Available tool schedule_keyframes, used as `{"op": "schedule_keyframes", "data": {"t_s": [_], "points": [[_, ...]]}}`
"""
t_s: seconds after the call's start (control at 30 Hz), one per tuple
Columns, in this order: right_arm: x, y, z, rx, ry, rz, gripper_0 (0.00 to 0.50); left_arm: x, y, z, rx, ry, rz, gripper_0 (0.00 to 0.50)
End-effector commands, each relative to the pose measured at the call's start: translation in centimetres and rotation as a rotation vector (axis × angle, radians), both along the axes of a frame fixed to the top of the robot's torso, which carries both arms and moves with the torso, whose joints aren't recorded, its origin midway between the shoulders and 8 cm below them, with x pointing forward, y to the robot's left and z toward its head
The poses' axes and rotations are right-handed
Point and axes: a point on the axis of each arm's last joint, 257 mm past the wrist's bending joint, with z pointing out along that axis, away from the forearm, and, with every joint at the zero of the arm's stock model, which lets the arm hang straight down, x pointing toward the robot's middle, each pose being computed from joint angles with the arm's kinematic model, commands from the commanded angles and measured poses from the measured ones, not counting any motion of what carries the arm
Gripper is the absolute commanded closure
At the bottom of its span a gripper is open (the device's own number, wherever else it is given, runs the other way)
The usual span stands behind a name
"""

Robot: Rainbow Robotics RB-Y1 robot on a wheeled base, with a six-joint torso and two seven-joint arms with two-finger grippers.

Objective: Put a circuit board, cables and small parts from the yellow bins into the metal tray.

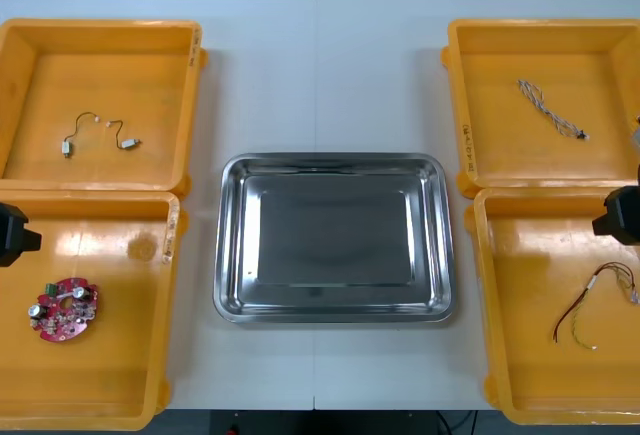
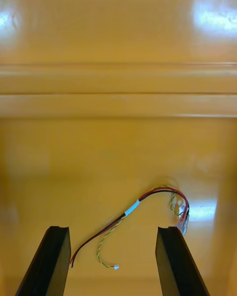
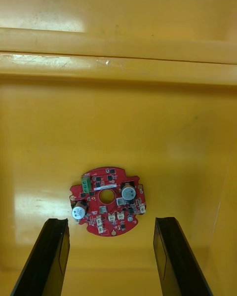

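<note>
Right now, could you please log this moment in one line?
left gripper: open, poised by circuit board | right gripper: open, poised by red and yellow cable | metal tray: bare

The metal tray (image 1: 232,245) is polished and reflective; the yellow bins (image 1: 120,65) look like glossy, smooth plastic.

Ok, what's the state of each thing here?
metal tray: bare.
circuit board: lying flat, ungripped.
red and yellow cable: loose, ungripped.
blue and white cable: loose, ungripped.
black cable: loose, ungripped.
left end effector: open, aimed at circuit board.
right end effector: open, aimed at red and yellow cable.
</note>
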Motion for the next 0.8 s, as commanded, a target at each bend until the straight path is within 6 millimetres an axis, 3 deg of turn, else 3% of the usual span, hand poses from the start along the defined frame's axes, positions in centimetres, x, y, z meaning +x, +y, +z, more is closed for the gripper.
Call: {"op": "schedule_keyframes", "data": {"t_s": [0.03,0.37,0.8], "points": [[-0.1,-0.2,0.4,0.024,-0.032,-0.04,0.0,-0.2,1.0,-0.9,-0.035,-0.006,0.063,0.0],[-1.9,-1.3,-0.6,0.05,-0.054,-0.079,0.0,0.6,2.0,-3.6,-0.067,0.001,0.088,0.0],[-3.9,-2.2,-2.6,0.095,-0.059,-0.153,0.0,-0.2,2.3,-6.6,-0.049,0.047,0.083,0.0]]}}
